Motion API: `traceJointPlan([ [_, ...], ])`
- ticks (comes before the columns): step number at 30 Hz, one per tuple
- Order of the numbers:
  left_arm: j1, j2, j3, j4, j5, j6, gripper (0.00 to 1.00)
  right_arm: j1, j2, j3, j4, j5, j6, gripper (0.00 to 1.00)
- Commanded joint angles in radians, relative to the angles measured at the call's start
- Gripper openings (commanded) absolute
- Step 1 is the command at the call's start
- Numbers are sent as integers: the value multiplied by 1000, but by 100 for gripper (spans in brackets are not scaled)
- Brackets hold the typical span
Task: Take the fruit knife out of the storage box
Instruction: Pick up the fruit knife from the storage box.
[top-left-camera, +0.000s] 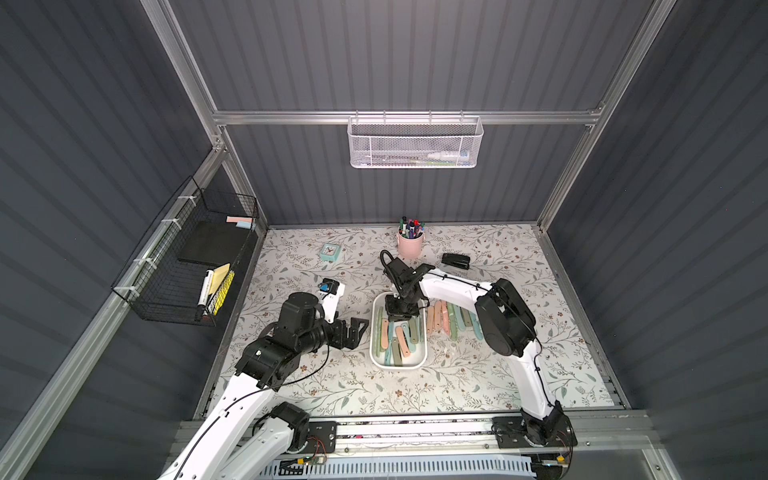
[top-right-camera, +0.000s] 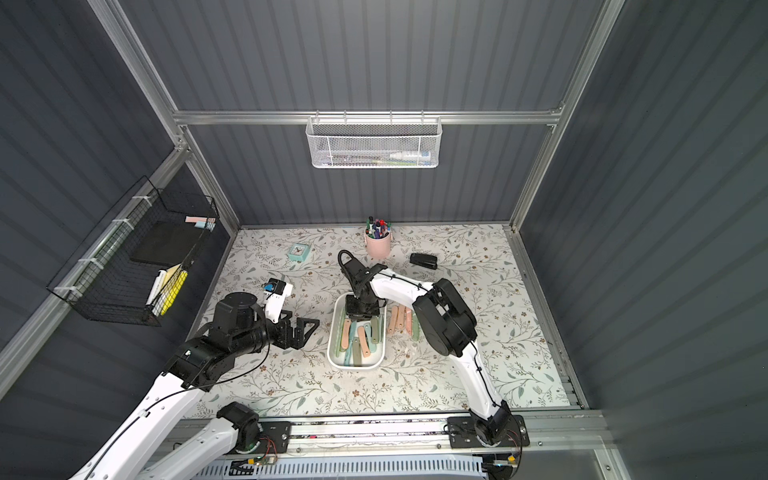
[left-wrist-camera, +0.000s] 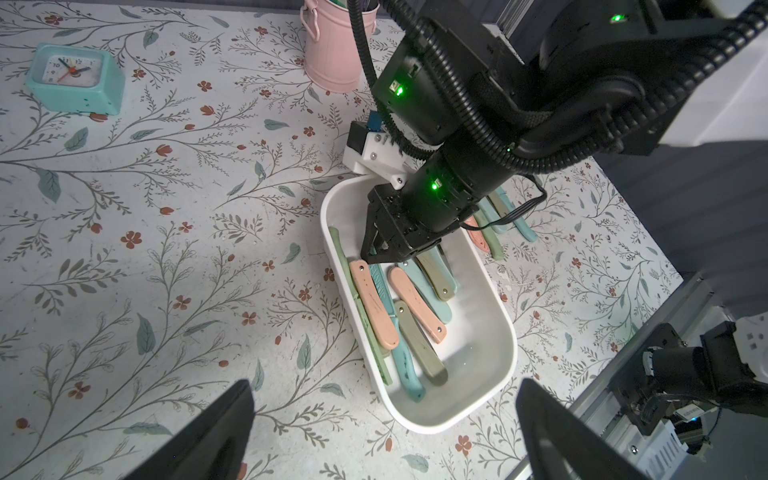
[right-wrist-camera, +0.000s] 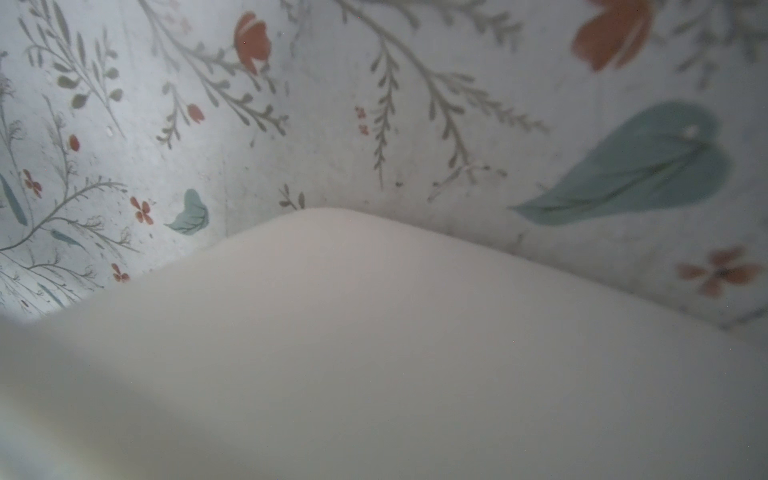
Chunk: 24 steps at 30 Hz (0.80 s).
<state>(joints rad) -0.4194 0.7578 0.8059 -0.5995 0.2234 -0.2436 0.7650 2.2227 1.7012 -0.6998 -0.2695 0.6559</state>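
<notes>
Down inside the storage box (left-wrist-camera: 436, 422), right gripper (left-wrist-camera: 376, 254) fingers sit among the fruit knives (left-wrist-camera: 374, 303); gripping or not, can't tell. Just beside the box, left gripper (top-left-camera: 360, 332) fingers spread wide, empty. On the worktop (top-left-camera: 478, 374), loose knives (top-left-camera: 453, 320) lie past the box's far side from them.

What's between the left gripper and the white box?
Nothing: only bare flowery table separates the left gripper from the storage box, seen in both top views.

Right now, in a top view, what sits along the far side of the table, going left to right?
clock → pink pen cup → stapler
</notes>
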Motion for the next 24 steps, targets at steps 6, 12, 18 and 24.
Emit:
traceJointPlan([
  [6,7,-5,0,-11,4,10,99,4,-46,-38,13,19,31,15],
  [12,7,-4,1,-11,5,10,99,-9,-131,-61,21,40,17,14],
  [18,7,3,1,-10,19,10,99,-41,-222,-110,88,5,-14,14],
  [24,7,11,-1,2,74,22,99,-97,-287,-141,128,-123,-61,12],
])
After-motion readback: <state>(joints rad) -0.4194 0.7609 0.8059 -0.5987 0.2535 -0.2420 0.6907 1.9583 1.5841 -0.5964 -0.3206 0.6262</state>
